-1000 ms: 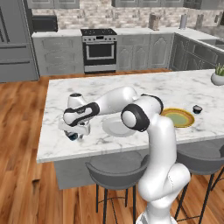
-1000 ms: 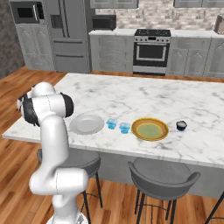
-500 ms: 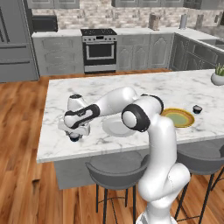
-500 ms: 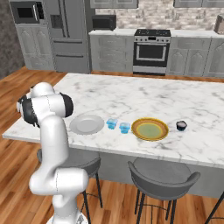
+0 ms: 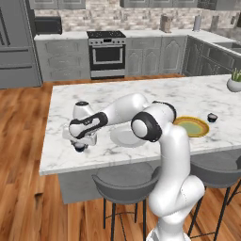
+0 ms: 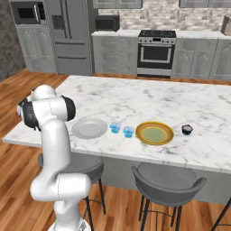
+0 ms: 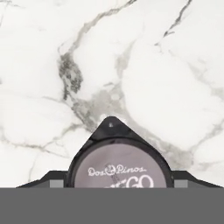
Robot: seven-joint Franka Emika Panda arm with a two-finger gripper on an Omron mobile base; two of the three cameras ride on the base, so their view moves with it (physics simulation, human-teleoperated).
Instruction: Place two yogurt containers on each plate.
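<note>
The gripper (image 5: 80, 146) sits low over a dark yogurt cup (image 7: 119, 168) on the marble counter (image 5: 155, 94); its grip I cannot tell.

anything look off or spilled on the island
Nothing spilled or damaged. One dark yogurt cup sits upright under the gripper; the grey plate and yellow plate are bare, with two blue cups between them.

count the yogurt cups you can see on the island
4. Two light blue ones sit between the grey plate and the yellow plate. One black cup lies beyond the yellow plate. Another black cup sits under the gripper.
</note>
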